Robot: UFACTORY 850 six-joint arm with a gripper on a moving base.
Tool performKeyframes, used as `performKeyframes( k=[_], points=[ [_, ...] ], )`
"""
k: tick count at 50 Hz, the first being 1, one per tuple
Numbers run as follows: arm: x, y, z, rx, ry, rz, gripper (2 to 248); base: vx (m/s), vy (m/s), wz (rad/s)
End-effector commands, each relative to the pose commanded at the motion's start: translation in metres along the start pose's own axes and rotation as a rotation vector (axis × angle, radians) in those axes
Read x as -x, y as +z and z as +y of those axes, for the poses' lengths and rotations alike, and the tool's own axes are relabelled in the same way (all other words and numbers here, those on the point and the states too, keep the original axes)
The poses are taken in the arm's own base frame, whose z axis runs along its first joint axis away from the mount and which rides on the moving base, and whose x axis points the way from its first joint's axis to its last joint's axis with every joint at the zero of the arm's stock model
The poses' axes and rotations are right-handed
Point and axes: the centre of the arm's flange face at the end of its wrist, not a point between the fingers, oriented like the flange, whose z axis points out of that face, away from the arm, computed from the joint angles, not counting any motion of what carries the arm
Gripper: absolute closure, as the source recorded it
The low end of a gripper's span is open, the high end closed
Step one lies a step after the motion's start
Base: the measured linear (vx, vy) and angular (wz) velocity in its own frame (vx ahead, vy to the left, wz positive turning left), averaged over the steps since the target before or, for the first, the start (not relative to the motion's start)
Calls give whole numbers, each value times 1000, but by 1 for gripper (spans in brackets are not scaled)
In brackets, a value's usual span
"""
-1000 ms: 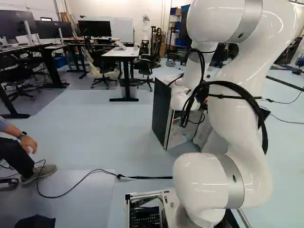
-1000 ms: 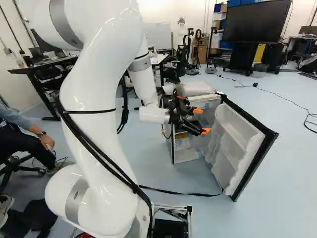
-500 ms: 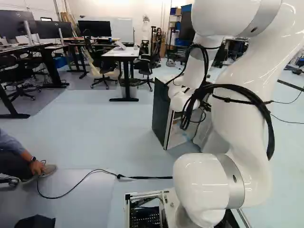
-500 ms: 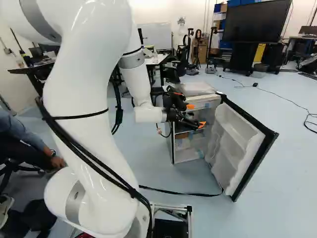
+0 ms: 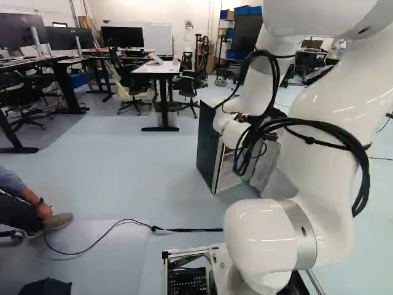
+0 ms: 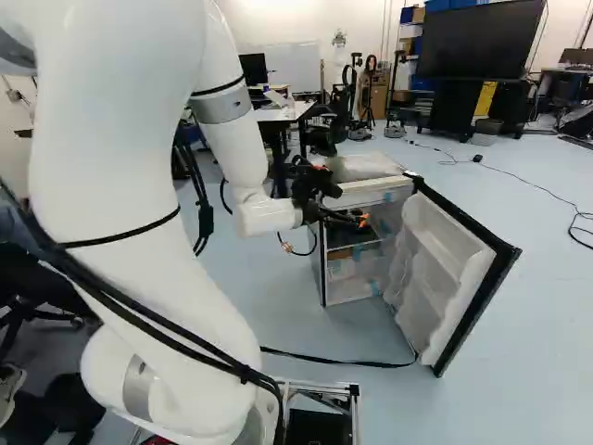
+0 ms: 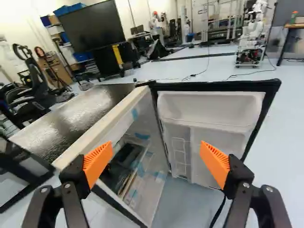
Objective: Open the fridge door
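Note:
The fridge [image 6: 363, 197] stands with its door [image 6: 449, 273] swung wide, showing the white shelved lining and dark rim. In the right base view my gripper [image 6: 359, 221] is at the front of the fridge's opening, left of the door. Seen from the wrist, the gripper [image 7: 156, 162] is open, its orange pads far apart with nothing between them. Beyond the fingers are the door [image 7: 213, 109] and the fridge's cabinet [image 7: 90, 116], with items on its inner shelves. In the left base view the arm hides much of the fridge [image 5: 207, 150].
A dark cable [image 6: 338, 358] runs across the floor ahead of the base. Farther back are a white-topped desk [image 5: 157, 67], office chairs and a large screen [image 6: 480, 39]. Another robot [image 7: 251, 40] stands far off beyond the door in the wrist view.
The gripper has drawn away from the door, leftward in the right base view, and its fingers have turned. The arm's upper links have swung too. Fridge, door and base have not moved.

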Motion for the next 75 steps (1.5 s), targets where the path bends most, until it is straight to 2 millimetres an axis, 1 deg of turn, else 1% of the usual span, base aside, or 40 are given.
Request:
performKeyframes(
  k=[23, 42, 58, 75],
  points=[
    [3, -49, -2, -274, -127, -60, 3, 0, 0, 0],
    [9, -81, 0, -444, -222, -94, 3, 0, 0, 0],
    [16, -103, 4, -554, -291, -114, 3, 0, 0, 0],
    [22, -120, 8, -638, -348, -127, 3, 0, 0, 0]
  ],
)
